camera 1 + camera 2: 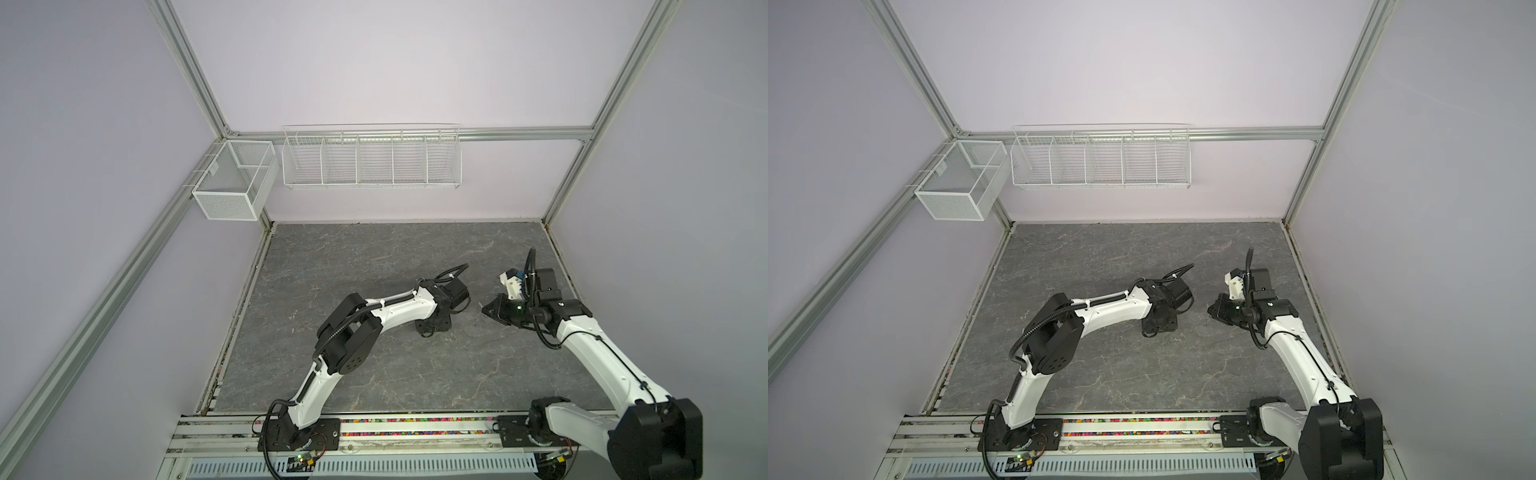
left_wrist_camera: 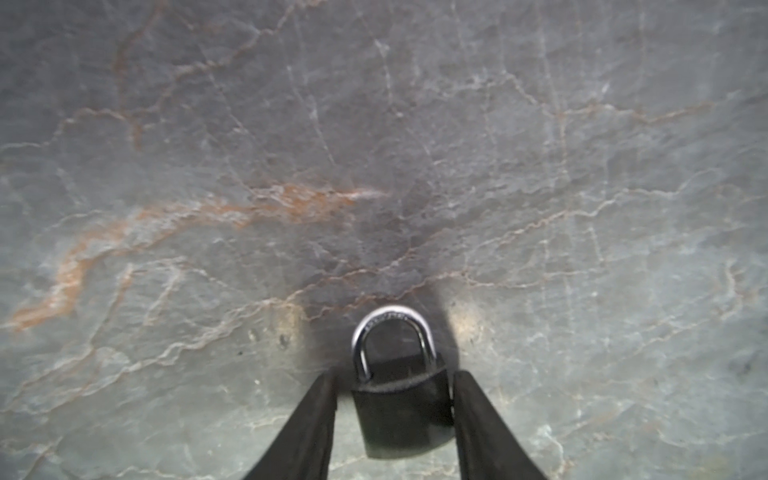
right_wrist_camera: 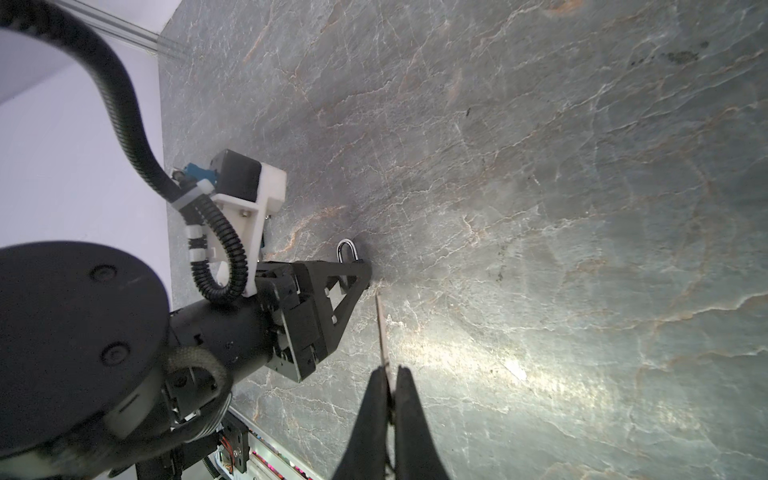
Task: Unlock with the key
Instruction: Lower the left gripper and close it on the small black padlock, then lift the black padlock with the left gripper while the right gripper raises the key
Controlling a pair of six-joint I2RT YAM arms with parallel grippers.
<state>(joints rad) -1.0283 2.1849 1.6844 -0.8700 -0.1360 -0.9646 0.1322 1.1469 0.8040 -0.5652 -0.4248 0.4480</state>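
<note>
A small black padlock [image 2: 401, 411] with a silver shackle [image 2: 390, 332] lies on the grey stone table [image 2: 208, 166]. My left gripper [image 2: 395, 376] points down over it with a finger on each side of the lock body. One finger touches the body and a narrow gap shows at the other finger [image 2: 324, 399], so the gripper is open. My right gripper [image 3: 390, 369] is shut on the thin metal key [image 3: 381, 328], whose blade points at the left gripper [image 3: 359, 276] and the shackle [image 3: 345, 250]. In both top views the left gripper [image 1: 430, 328] [image 1: 1156, 328] hides the padlock, and the right gripper [image 1: 488, 308] [image 1: 1212, 309] hovers just to its right.
A white wire rack [image 1: 372, 160] hangs on the back wall and a white mesh basket [image 1: 232, 183] on the left wall above the table. Aluminium frame posts and lilac walls close in the sides. The arms' mounting rail [image 1: 415, 428] runs along the front edge.
</note>
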